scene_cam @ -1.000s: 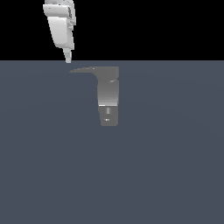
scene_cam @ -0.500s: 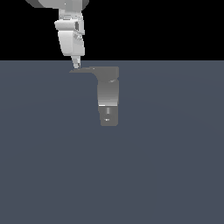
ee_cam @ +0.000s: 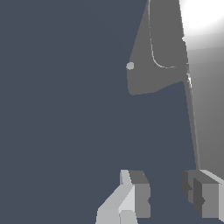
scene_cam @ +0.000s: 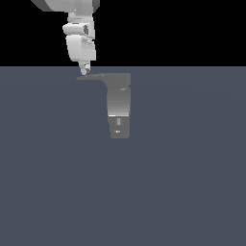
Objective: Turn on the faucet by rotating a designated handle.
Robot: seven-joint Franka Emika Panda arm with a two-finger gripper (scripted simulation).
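I hold the claw (scene_cam: 84,72) spread, 1 finger touching the handle (scene_cam: 92,77) tip, far from the faucet (scene_cam: 118,103) for leverage.

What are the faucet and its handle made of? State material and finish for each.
Faucet: looks like grey metal with a satin finish, judging by the soft light band across its middle; a render, so uncertain.
Handle: probably the same metal, darker and satin, a thin flat lever with a bright highlight. The gripper sits at its tip.
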